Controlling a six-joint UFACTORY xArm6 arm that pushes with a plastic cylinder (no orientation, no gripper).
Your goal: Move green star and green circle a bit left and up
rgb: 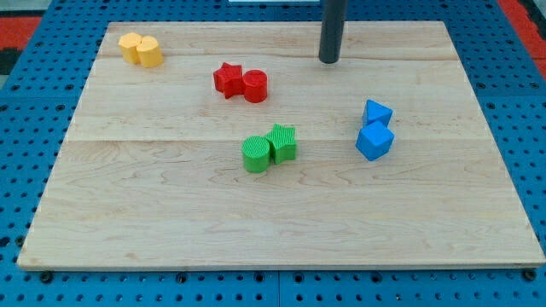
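Note:
The green circle (255, 154) and the green star (282, 142) sit touching each other near the middle of the wooden board (171, 213), circle on the view's left, star on the right. My tip (329, 60) is near the view's top, right of centre, well above and to the right of the green pair and apart from every block.
A red star (227, 79) and red circle (255, 86) touch, up and left of the green pair. Two yellow blocks (141, 49) sit at the top left corner. Two blue blocks (375, 130) sit at the right. Blue pegboard surrounds the board.

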